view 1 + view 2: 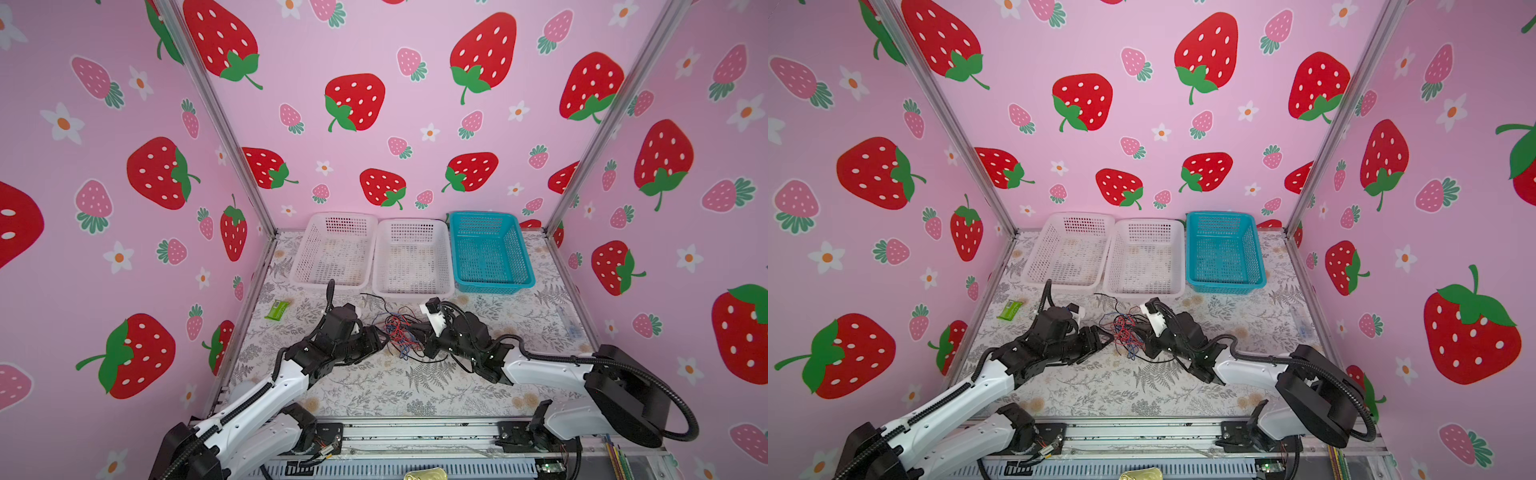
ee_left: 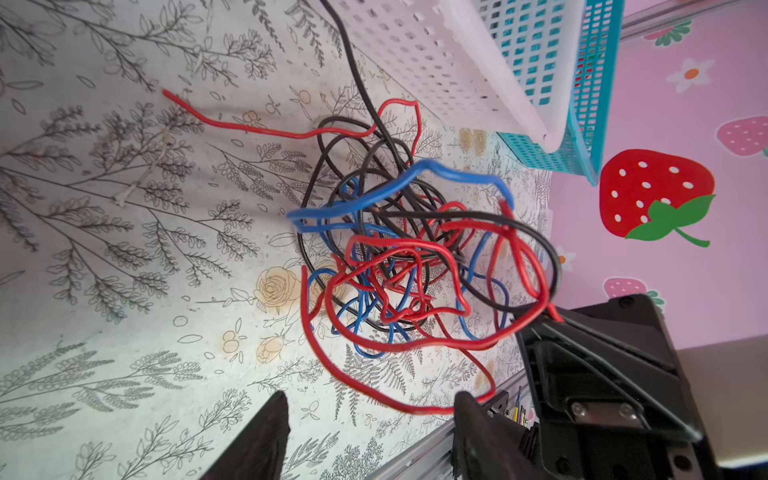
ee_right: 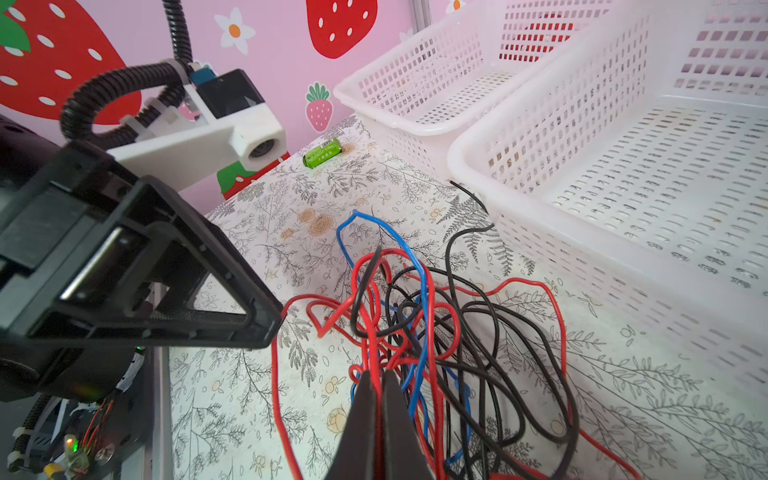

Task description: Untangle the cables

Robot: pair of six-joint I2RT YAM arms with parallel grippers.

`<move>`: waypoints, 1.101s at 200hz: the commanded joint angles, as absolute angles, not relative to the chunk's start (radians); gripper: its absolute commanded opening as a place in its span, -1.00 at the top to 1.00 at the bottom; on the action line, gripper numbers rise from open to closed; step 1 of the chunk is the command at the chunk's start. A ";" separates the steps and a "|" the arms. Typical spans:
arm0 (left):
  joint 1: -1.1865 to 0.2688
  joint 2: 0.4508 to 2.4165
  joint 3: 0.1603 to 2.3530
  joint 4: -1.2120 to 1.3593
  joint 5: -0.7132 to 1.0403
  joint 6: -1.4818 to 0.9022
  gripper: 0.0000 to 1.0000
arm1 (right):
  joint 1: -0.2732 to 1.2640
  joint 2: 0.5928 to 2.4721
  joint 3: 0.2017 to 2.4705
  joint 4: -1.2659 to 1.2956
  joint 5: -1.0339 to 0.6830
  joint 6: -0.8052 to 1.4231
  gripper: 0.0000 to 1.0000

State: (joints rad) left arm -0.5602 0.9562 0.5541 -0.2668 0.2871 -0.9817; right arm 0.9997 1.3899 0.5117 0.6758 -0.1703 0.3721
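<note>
The cables [image 1: 397, 329] lie in one tangle of thin red, blue and black strands on the flowered tabletop, between the two arms in both top views [image 1: 1124, 330]. My left gripper [image 2: 368, 415] is open at the tangle's left edge; a red loop [image 2: 374, 399] runs across its gap and brushes one finger [image 2: 473, 428], and nothing is clamped. My right gripper [image 3: 378, 376] is shut on a red cable [image 3: 371, 332] at the tangle's right side. A black strand [image 3: 469, 193] trails off toward the baskets.
Two white baskets [image 1: 338, 215] [image 1: 411, 221] and a blue basket [image 1: 482, 214] stand in a row at the back, just behind the tangle. A green packet [image 1: 277, 310] lies at the left. A metal rail [image 1: 415, 432] runs along the front edge.
</note>
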 commanded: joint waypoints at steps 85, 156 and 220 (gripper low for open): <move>-0.570 1.029 0.578 -0.213 0.241 -1.025 0.37 | 1.040 1.340 0.511 0.744 -0.214 0.318 1.00; -0.569 0.980 0.591 -0.318 0.178 -0.971 1.00 | 1.040 1.290 0.494 0.718 -0.105 0.313 1.00; -0.466 0.861 0.681 -0.563 0.155 -0.852 1.00 | 0.994 1.233 0.492 0.608 0.140 0.357 1.00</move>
